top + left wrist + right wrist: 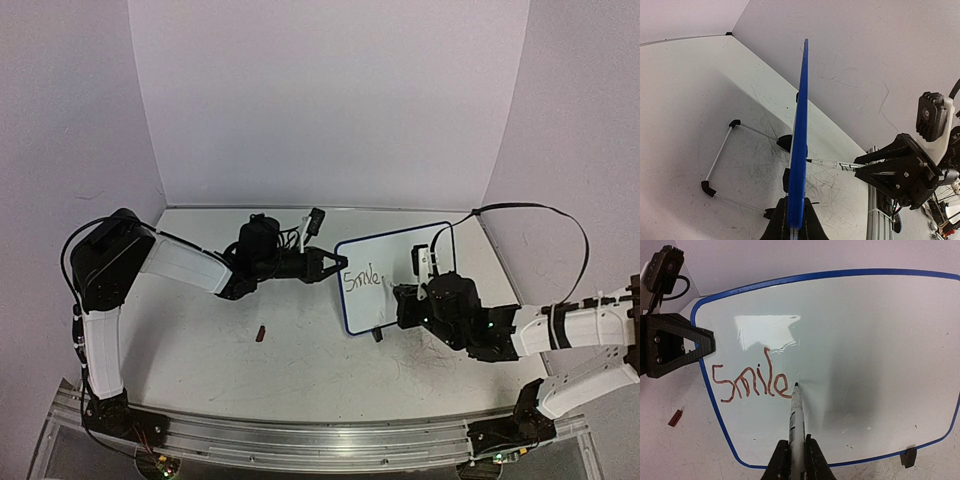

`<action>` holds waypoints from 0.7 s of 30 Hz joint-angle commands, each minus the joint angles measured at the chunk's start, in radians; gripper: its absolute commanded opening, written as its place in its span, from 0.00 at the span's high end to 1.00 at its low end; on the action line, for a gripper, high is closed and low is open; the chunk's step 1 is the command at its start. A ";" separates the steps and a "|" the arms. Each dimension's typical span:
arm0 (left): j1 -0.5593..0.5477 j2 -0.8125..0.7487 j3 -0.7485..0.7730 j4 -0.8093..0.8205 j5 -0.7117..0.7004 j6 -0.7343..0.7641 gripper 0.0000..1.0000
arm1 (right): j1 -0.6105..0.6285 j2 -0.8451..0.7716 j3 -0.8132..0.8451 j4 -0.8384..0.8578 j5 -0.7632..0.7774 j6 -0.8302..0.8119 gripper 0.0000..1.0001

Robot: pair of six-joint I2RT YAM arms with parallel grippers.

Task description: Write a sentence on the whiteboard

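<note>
Left claw, top view: the left claw (325,268) is clenched on the left edge of the board (400,250), which stands upright right of centre on the table (300,370).
Right claw, top view: the right claw (403,298) sits at the board's front face, low and near the middle. What it holds is not legible here.
Writing, top view: the writing (362,280) reads "Smile" and occupies the left part of the board.
Loose item, top view: a small red piece (262,334), possibly a cap, lies on the table well left of the board.
Board, left wrist view: it is seen edge-on and upright, with the blue rim pinched between the left claw's fingers at the bottom of the view.
Stand, left wrist view: the wire stand (720,165) is splayed on the table behind the board. A black foot (785,142) shows at the board's base.
Marker, left wrist view: the marker (832,164) runs from the right claw to the board face, and its tip appears to meet the surface.
Right claw, right wrist view: it is clamped round the marker barrel.
Tip, right wrist view: it rests just right of the final "e", at the foot of the line.
Strokes, right wrist view: red-brown and readable.
Done: one word is written.
Left: judged an early stage. The rest of the sentence is unwritten, and the board right of the tip is bare.
</note>
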 commanded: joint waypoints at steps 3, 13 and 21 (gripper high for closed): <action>0.005 -0.053 -0.007 -0.017 -0.007 0.003 1.00 | -0.011 0.033 0.026 0.035 0.039 -0.024 1.00; 0.005 -0.053 -0.009 -0.017 -0.005 0.006 1.00 | -0.011 0.061 0.031 0.026 0.048 -0.018 1.00; 0.005 -0.054 -0.008 -0.018 -0.005 0.006 1.00 | -0.011 0.070 0.044 -0.036 0.054 0.012 1.00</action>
